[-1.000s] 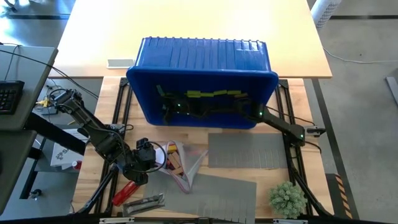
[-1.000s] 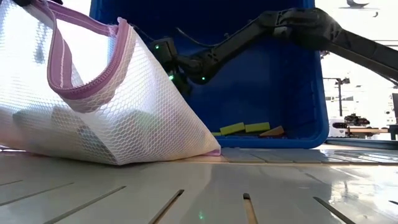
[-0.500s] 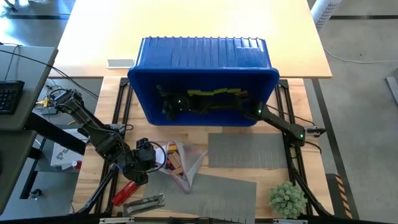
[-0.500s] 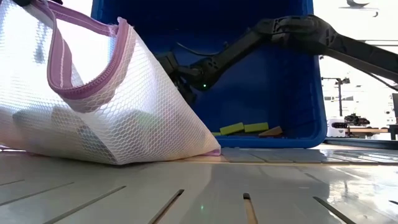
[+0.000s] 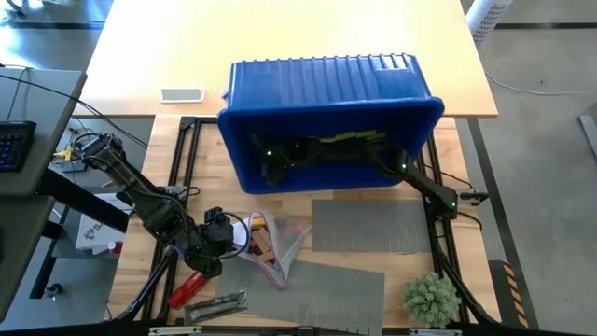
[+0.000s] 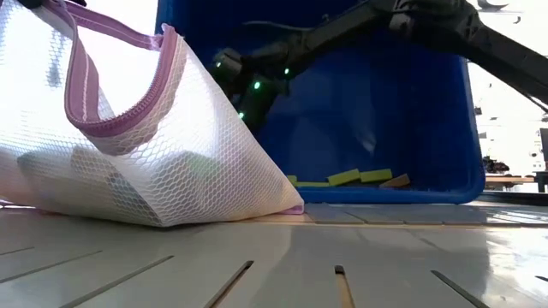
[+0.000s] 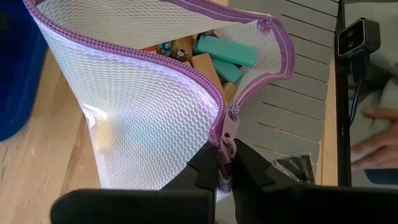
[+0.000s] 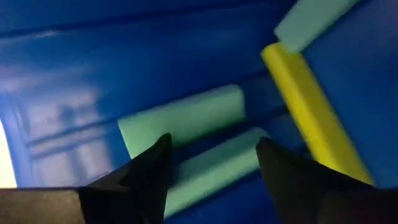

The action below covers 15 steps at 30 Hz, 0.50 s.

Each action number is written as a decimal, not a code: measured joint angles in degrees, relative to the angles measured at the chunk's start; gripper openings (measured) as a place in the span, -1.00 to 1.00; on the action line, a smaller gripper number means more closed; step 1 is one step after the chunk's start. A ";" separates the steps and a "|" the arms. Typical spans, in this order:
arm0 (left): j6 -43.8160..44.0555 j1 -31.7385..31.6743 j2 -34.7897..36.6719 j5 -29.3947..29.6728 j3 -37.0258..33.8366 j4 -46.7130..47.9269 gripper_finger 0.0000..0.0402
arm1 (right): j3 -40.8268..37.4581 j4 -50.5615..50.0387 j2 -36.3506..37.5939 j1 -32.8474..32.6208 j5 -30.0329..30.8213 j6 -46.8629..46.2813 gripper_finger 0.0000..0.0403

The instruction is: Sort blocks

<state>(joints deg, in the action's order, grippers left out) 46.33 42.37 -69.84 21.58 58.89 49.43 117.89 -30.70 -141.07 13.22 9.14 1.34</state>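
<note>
Left claw (image 5: 227, 232) is pinched tight on the mesh bag's (image 5: 266, 245) zipper, holding it open on the counter (image 5: 149, 56). Right claw (image 5: 272, 171) gapes empty inside the tipped blue bin (image 5: 326, 79), over loose blocks (image 5: 350, 137). Next, I'd guess: close on one.

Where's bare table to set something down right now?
Free: grey mats between blue bin and plant. Crowded: front-left, where left gripper pinches mesh bag beside red tool.
</note>
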 joint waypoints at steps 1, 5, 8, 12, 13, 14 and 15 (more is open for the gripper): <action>0.00 0.00 0.00 0.00 0.00 0.00 -1.00 | -0.14 -1.08 1.11 0.11 0.21 0.56 0.09; 0.00 0.00 0.00 0.01 0.00 0.01 -1.00 | -0.18 3.60 2.46 0.34 -0.18 1.69 0.09; 0.01 0.00 0.00 0.02 0.00 0.00 -1.00 | -0.15 9.70 1.36 0.61 -1.59 0.19 0.09; 0.00 0.00 0.00 0.02 0.00 0.00 -1.00 | -0.10 19.94 -3.54 0.62 -5.57 -1.50 0.09; 0.02 -0.02 0.00 0.02 0.00 0.02 -1.00 | -0.10 21.61 -4.85 0.63 -5.50 -1.84 0.09; 0.01 -0.01 0.00 0.02 0.00 -0.01 -1.00 | -0.11 22.66 -5.95 0.65 -5.10 -2.98 0.09; 0.00 0.00 0.00 0.01 0.00 0.00 -1.00 | 0.05 23.32 -6.72 0.63 -4.83 -3.11 0.09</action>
<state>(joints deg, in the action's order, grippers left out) 46.33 42.37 -69.84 21.59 58.89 49.43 117.95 -7.38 -147.80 13.85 4.31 -1.78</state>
